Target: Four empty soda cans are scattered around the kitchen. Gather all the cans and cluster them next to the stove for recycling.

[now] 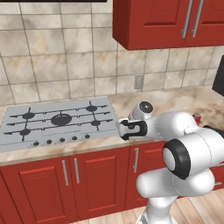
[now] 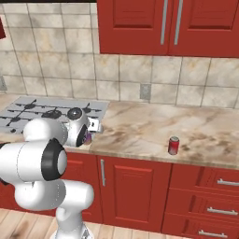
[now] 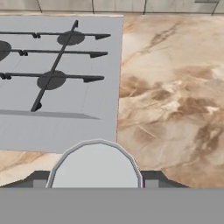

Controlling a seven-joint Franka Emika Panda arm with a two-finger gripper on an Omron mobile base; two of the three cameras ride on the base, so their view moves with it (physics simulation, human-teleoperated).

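Evidently a purple soda can [image 3: 96,166] is held upright between the fingers of the gripper [image 2: 87,134], closed on its sides; the stove [image 3: 57,87] edge lies just beside it, over counter [image 3: 175,100].

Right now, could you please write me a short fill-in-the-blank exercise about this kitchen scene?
1. The free can standing on the counter is ___.
2. The gripper is shut on the held can, whose top is ___.
3. In the right base view, the stove lies to the ___ of the free can.
Missing words: red; silvery; left.
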